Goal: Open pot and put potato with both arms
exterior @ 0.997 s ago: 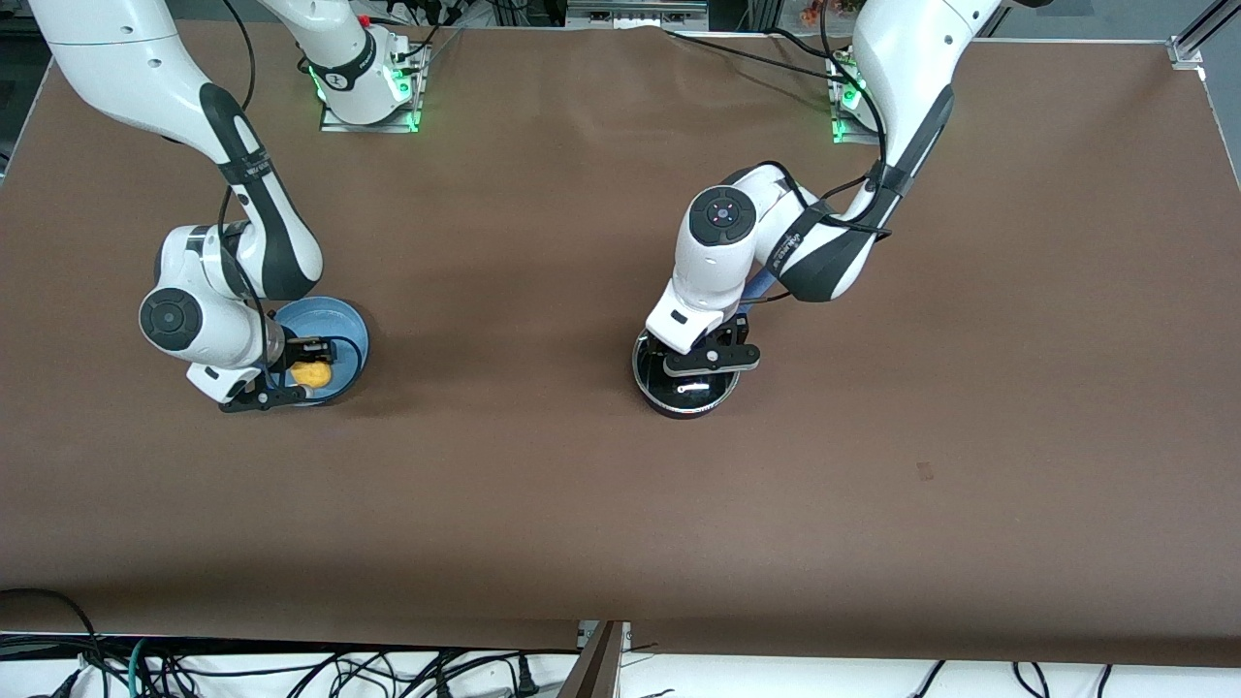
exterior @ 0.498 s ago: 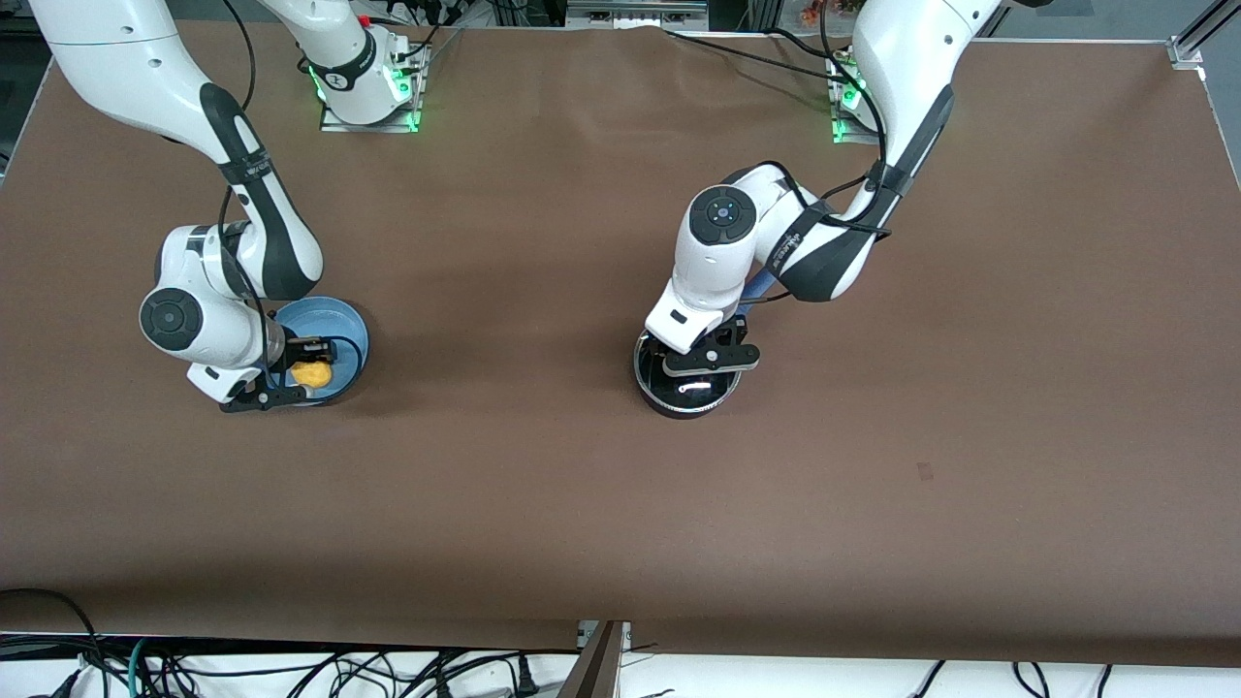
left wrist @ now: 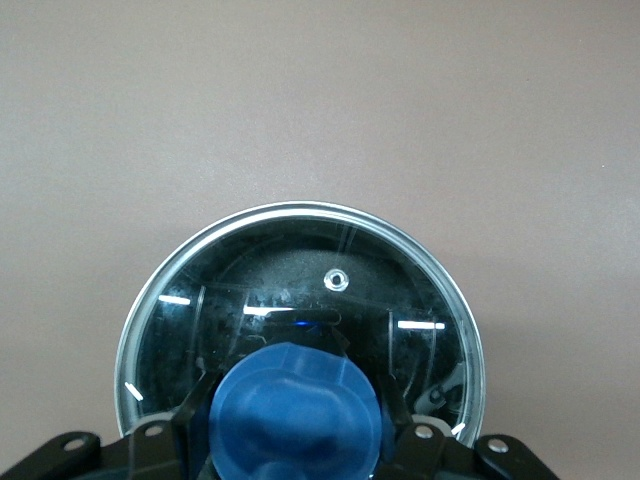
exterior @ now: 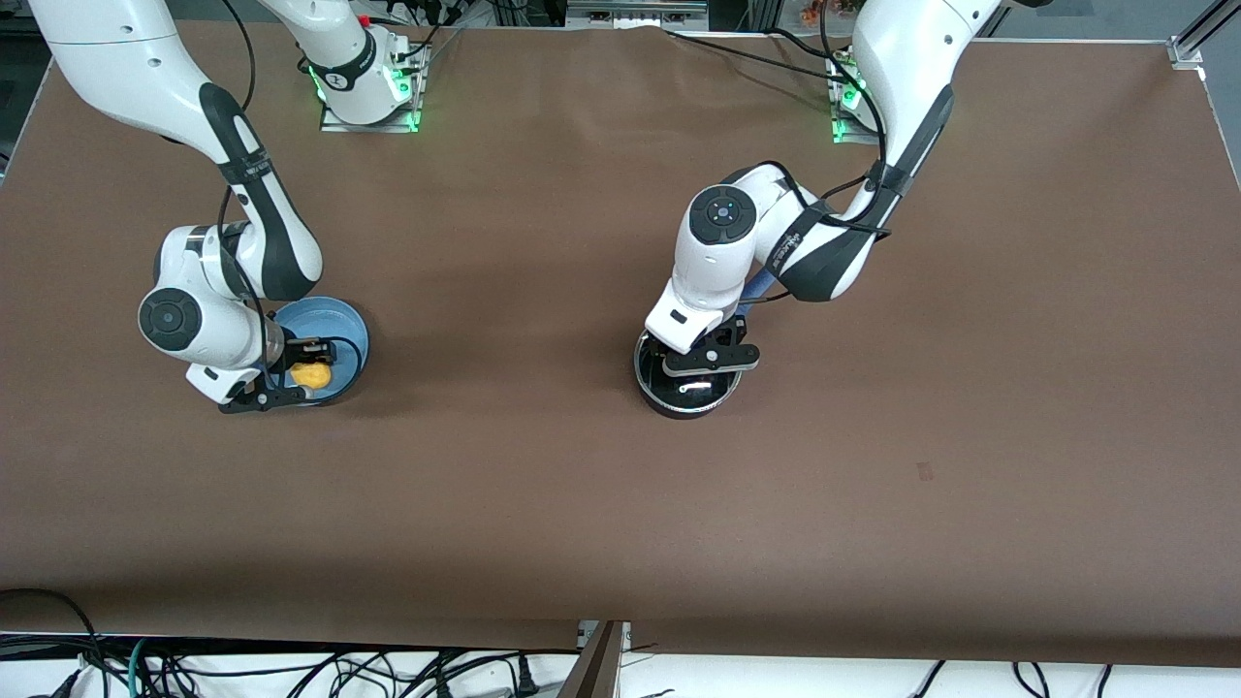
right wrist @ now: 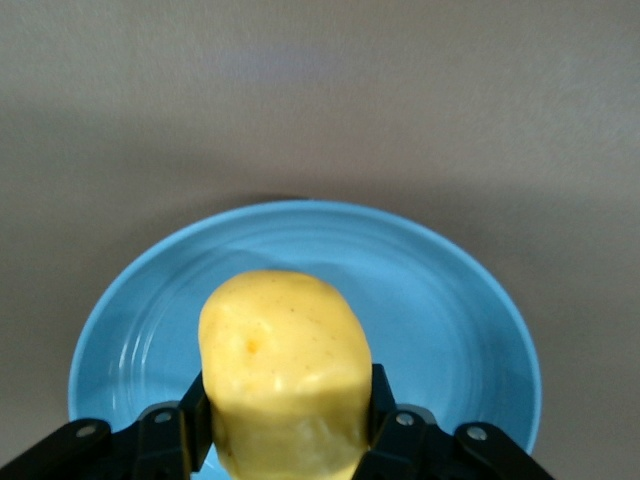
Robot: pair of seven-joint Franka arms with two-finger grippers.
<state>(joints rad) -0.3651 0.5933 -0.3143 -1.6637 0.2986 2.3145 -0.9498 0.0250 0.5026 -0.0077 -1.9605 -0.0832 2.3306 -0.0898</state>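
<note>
While two white jointed robot arms work apart from each other over a brown table [exterior: 543, 504], each black two-finger gripper closes on its own item. At the right arm's end, the right gripper [exterior: 302, 365] [right wrist: 285, 420] clamps the small oval yellow potato [exterior: 311, 373] [right wrist: 285, 385] between its fingers [right wrist: 190, 405], one pressing each flank of the smooth lump. The potato sits over the middle of a flat round blue plate [exterior: 344, 325] [right wrist: 450, 300]; whether it touches the plate cannot be told.

Toward the middle of the table, the left gripper [exterior: 706, 351] [left wrist: 298, 420] is down on the small round black saucepan [exterior: 686, 388] [left wrist: 290, 270], its fingers [left wrist: 195, 400] set against either side of the blue knob [left wrist: 297, 410] that crowns the metal-rimmed glass lid [left wrist: 400, 300]. The knob fills the gap between the fingers, so the grip reads as clenched on it. The lid lies level on the pot's rim, closed, with ceiling lights glinting in the glass. A sliver of the pot's long blue handle [exterior: 766, 284] shows under the left arm's wrist, pointing toward that arm's base.

Pot and plate stand well apart, at about the same depth from the front camera.
</note>
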